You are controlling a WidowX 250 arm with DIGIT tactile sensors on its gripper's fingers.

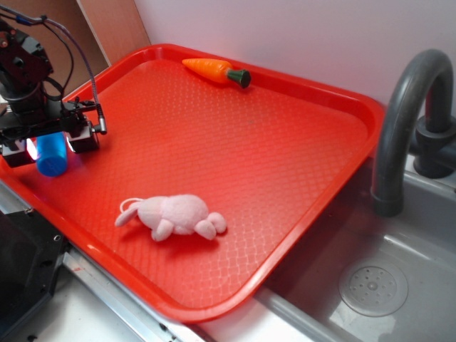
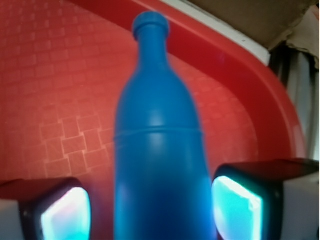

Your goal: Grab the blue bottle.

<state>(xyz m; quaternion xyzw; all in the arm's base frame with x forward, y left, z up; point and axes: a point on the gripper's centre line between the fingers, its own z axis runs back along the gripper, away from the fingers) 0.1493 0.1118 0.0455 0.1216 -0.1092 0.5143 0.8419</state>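
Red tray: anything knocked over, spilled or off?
No spills or damage visible. On the red tray, the pink bunny and the toy carrot both lie on their sides. The blue bottle sits between the gripper pads; they are open and not gripping it.

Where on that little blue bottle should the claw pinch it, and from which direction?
Best on the wide round body of the blue bottle, not the narrow neck. The gripper already comes at it from above, one pad on each side, where the straight sides probably give the firmest hold.

pink plush bunny (image 1: 174, 216) and toy carrot (image 1: 215, 72) on red tray (image 1: 285, 149), beside grey sink faucet (image 1: 402, 121)
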